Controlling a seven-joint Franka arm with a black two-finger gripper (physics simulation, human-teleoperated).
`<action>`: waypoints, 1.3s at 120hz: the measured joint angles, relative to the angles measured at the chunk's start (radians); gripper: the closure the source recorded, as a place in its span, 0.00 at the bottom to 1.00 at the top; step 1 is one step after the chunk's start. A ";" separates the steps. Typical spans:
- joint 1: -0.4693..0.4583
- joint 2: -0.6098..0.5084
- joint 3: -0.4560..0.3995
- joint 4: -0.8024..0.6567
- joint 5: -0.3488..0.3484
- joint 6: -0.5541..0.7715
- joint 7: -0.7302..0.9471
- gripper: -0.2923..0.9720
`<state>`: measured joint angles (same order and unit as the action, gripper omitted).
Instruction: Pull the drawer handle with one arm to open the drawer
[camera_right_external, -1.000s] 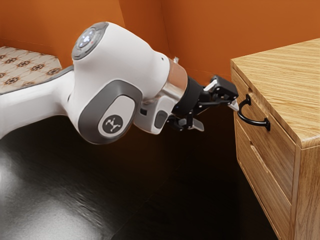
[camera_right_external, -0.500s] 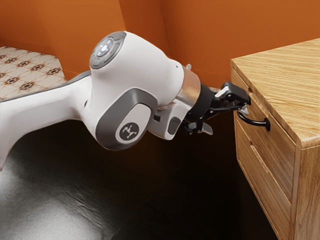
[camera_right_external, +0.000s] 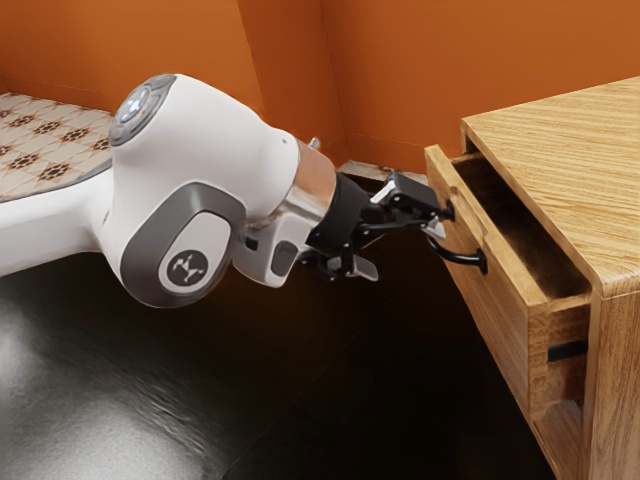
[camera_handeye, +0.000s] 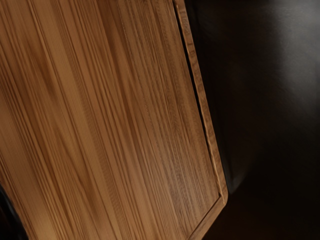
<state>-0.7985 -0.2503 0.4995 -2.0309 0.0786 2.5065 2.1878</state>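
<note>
One finger is hooked behind the upper end of the black handle (camera_right_external: 458, 256), the other wide open and clear of it as far as the exterior view lets me judge. The top drawer (camera_right_external: 492, 305) stands partway out of the wooden cabinet (camera_right_external: 570, 160), its dark inside showing under the cabinet's top. I judge the pulling step to be well in hand but not finished. The next move calls for a straight draw away from the cabinet's face, with the one finger kept hooked behind the handle so it does not slip. My arm (camera_right_external: 190, 230) lies nearly level, reaching toward the cabinet's front, with the wrist roughly in line with the drawer's travel. In the wrist view the wood front (camera_handeye: 115, 120) of the drawer sits close before my hand, with the dark floor (camera_handeye: 270, 100) beside it.
</note>
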 joint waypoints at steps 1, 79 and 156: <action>-0.001 -0.004 0.000 -0.004 0.001 0.000 0.000 0.22; 0.039 -0.250 -0.005 -0.156 0.137 -0.155 -0.005 0.23; 0.048 -0.413 -0.012 -0.152 0.212 -0.442 -0.047 0.23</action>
<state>-0.7503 -0.6637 0.4871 -2.1825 0.2909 2.0644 2.1404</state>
